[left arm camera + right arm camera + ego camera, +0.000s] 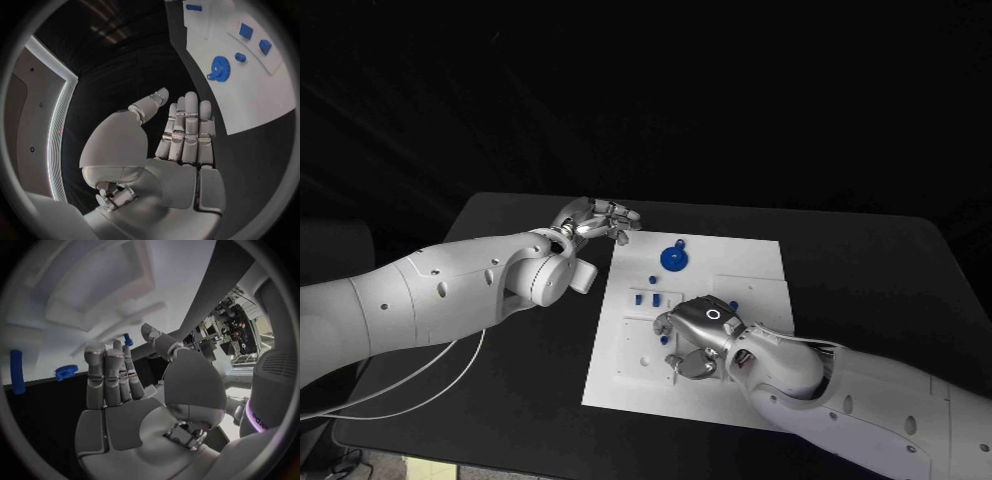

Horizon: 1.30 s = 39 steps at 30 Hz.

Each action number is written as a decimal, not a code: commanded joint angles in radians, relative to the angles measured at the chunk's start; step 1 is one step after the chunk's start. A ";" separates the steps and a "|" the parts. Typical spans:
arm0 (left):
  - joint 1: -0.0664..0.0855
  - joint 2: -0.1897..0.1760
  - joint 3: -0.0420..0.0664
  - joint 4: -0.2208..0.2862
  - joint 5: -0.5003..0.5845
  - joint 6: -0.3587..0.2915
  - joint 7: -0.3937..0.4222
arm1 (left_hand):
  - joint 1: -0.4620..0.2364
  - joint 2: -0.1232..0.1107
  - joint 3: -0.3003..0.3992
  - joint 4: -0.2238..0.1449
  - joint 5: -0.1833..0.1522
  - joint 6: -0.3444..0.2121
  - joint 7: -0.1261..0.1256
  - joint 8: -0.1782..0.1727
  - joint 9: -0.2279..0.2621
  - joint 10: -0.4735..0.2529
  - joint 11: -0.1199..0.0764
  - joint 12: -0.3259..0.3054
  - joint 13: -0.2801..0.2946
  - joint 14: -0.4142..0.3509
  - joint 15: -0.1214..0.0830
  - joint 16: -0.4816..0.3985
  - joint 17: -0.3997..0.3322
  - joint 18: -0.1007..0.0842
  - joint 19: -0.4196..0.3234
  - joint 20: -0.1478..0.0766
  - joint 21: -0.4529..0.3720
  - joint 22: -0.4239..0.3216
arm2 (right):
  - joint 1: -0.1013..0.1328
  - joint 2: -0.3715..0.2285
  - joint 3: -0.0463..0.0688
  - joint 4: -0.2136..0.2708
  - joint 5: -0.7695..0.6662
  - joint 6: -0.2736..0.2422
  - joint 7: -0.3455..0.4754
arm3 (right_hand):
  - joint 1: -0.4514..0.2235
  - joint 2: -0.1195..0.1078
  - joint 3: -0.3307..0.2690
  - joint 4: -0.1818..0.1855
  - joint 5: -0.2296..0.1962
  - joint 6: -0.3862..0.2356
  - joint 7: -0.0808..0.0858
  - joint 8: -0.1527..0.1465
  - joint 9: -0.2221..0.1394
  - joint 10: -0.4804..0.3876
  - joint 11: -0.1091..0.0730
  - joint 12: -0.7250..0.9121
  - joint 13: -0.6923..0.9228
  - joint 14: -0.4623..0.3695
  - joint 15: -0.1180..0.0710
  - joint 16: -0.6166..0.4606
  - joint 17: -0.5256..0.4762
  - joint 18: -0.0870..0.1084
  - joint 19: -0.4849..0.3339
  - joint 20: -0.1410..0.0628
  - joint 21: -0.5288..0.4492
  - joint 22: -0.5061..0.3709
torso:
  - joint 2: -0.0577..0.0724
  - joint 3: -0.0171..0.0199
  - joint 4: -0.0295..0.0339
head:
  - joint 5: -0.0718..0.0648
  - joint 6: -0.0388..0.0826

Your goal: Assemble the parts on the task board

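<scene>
Left hand (599,220) empty, fingers straight, near the table's far edge; right hand (701,335) empty, fingers extended.

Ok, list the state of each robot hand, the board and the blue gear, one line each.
Left robot hand: fingers straight, holding nothing, off the board's far left corner.
Right robot hand: over the board's near half, holding nothing.
Task board: flat on the table.
Blue gear: lies on the board, untouched.

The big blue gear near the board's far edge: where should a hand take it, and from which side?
Pinch the round blue plastic gear across its toothed rim, coming from above: it lies flat on the white task board. The open left hand is nearest.
</scene>
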 commanded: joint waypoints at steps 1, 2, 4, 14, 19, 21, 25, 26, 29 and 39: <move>0.001 -0.001 0.001 0.000 0.007 0.002 0.005 | -0.005 0.003 -0.006 0.003 -0.001 -0.007 0.000 0.004 -0.001 0.000 0.001 -0.003 -0.002 0.006 -0.001 -0.004 0.002 0.017 0.005 -0.008 -0.007 0.001 | 0.000 -0.020 0.000 0.024 0.027 -0.054 0.013 | -0.007 0.000 -0.010 -0.002 0.003 -0.001 -0.007 -0.003 -0.002 -0.007 0.003 0.004 -0.004 0.001 0.007 0.000 -0.001 0.108 -0.003 -0.001 -0.004 0.012 | 0.000 0.0010 -0.0002 | -0.003 0.004; 0.001 -0.001 0.001 -0.001 0.009 0.002 0.006 | -0.005 0.003 -0.006 0.003 -0.001 -0.007 0.000 0.004 -0.001 0.000 0.002 -0.003 -0.002 0.006 -0.001 -0.004 0.002 0.017 0.005 -0.008 -0.007 0.001 | 0.001 -0.032 0.001 0.035 0.032 -0.061 0.014 | -0.006 0.000 -0.010 -0.003 0.003 0.000 -0.007 -0.002 -0.002 -0.008 0.003 0.004 -0.004 0.001 0.007 0.001 -0.002 0.108 -0.003 -0.001 -0.005 0.012 | -0.001 0.0011 -0.0004 | -0.004 0.005; 0.001 -0.002 0.001 -0.002 0.013 0.002 0.006 | -0.005 0.003 -0.006 0.003 -0.001 -0.007 0.000 0.004 -0.001 0.000 0.002 -0.003 -0.002 0.006 -0.001 -0.004 0.002 0.017 0.005 -0.008 -0.007 0.001 | 0.007 -0.057 0.008 0.061 0.039 -0.085 0.018 | -0.002 0.000 -0.010 -0.003 0.006 0.001 -0.007 0.000 -0.002 -0.003 0.001 0.008 -0.007 0.002 0.006 0.001 -0.003 0.108 -0.001 -0.001 -0.006 0.011 | -0.001 0.0010 -0.0007 | -0.007 0.008; 0.001 -0.005 0.001 -0.004 0.014 0.003 0.007 | -0.005 0.003 -0.006 0.003 0.000 -0.007 0.000 0.004 -0.001 0.000 0.002 -0.003 -0.002 0.006 -0.001 -0.004 0.002 0.017 0.005 -0.008 -0.007 0.001 | 0.063 -0.195 0.085 0.170 0.109 0.012 0.027 | 0.052 0.001 0.054 0.028 -0.013 0.026 -0.001 0.018 0.000 0.070 -0.023 0.041 -0.009 0.016 -0.018 0.004 -0.012 0.108 0.017 -0.003 -0.011 0.008 | -0.002 0.0010 -0.0028 | -0.023 0.026; 0.001 -0.004 0.001 -0.006 0.014 0.004 0.008 | -0.005 0.003 -0.006 0.003 0.000 -0.007 0.000 0.004 -0.001 0.000 0.002 -0.003 -0.002 0.007 -0.001 -0.005 0.003 0.017 0.005 -0.008 -0.007 0.001 | 0.100 -0.245 0.093 0.156 0.144 0.093 0.051 | 0.052 0.003 0.058 0.038 -0.004 0.031 -0.002 0.021 -0.001 0.089 -0.030 0.047 -0.010 0.024 -0.025 0.005 -0.014 0.108 0.026 -0.002 -0.007 0.010 | -0.003 0.0015 -0.0057 | -0.029 0.031; 0.001 -0.004 0.001 -0.006 0.014 0.005 0.008 | -0.004 0.003 -0.006 0.003 0.000 -0.007 0.000 0.004 -0.001 0.000 0.002 -0.003 -0.002 0.007 -0.001 -0.005 0.003 0.017 0.005 -0.009 -0.007 0.001 | 0.103 -0.256 0.093 0.138 0.133 0.099 0.048 | 0.045 0.003 0.048 0.039 0.004 0.029 -0.002 0.021 -0.003 0.088 -0.030 0.045 -0.013 0.025 -0.025 0.005 -0.015 0.108 0.027 -0.002 -0.006 0.012 | -0.004 0.0016 -0.0069 | -0.031 0.032; 0.001 -0.003 0.001 -0.007 0.014 0.006 0.007 | -0.004 0.004 -0.006 0.003 0.000 -0.007 0.000 0.005 -0.001 0.000 0.001 -0.003 -0.002 0.007 -0.001 -0.005 0.003 0.017 0.006 -0.009 -0.008 0.002 | 0.104 -0.263 0.093 0.109 0.100 0.125 0.032 | 0.039 0.002 0.032 0.033 0.010 0.026 -0.002 0.020 -0.005 0.085 -0.029 0.041 -0.018 0.026 -0.024 0.005 -0.016 0.108 0.026 -0.002 -0.006 0.014 | -0.003 0.0023 -0.0058 | -0.034 0.037; 0.001 -0.004 0.001 -0.008 0.014 0.006 0.007 | -0.004 0.004 -0.006 0.003 0.000 -0.007 0.000 0.005 -0.001 0.001 0.001 -0.003 -0.003 0.007 -0.001 -0.005 0.003 0.018 0.006 -0.009 -0.008 0.002 | 0.104 -0.262 0.093 0.100 0.088 0.140 0.021 | 0.036 0.001 0.025 0.031 0.009 0.025 -0.002 0.020 -0.006 0.083 -0.028 0.038 -0.020 0.025 -0.022 0.005 -0.017 0.108 0.025 -0.001 -0.006 0.014 | -0.003 0.0026 -0.0052 | -0.034 0.037; 0.001 -0.004 0.001 -0.009 0.014 0.006 0.007 | -0.004 0.004 -0.006 0.003 0.000 -0.007 0.000 0.005 -0.001 0.001 0.001 -0.003 -0.003 0.007 -0.001 -0.005 0.004 0.018 0.006 -0.009 -0.008 0.002 | 0.103 -0.252 0.093 0.075 0.068 0.160 0.010 | 0.026 0.000 0.007 0.024 -0.011 0.015 -0.007 0.016 -0.010 0.062 -0.020 0.023 -0.032 0.020 -0.015 0.002 -0.019 0.108 0.018 0.002 -0.010 0.015 | -0.002 0.0025 -0.0053 | -0.036 0.036; 0.001 -0.002 0.001 -0.011 0.014 0.007 0.008 | -0.004 0.004 -0.006 0.003 -0.001 -0.007 0.000 0.005 -0.001 0.001 0.001 -0.003 -0.003 0.008 -0.002 -0.006 0.004 0.018 0.006 -0.008 -0.008 0.002 | 0.093 -0.212 0.085 0.031 0.056 0.165 0.005 | 0.025 0.001 0.003 0.020 -0.023 0.007 -0.018 0.015 -0.013 0.050 -0.013 0.014 -0.044 0.013 -0.008 0.003 -0.020 0.108 0.012 0.006 -0.016 0.015 | -0.002 0.0015 -0.0036 | -0.035 0.033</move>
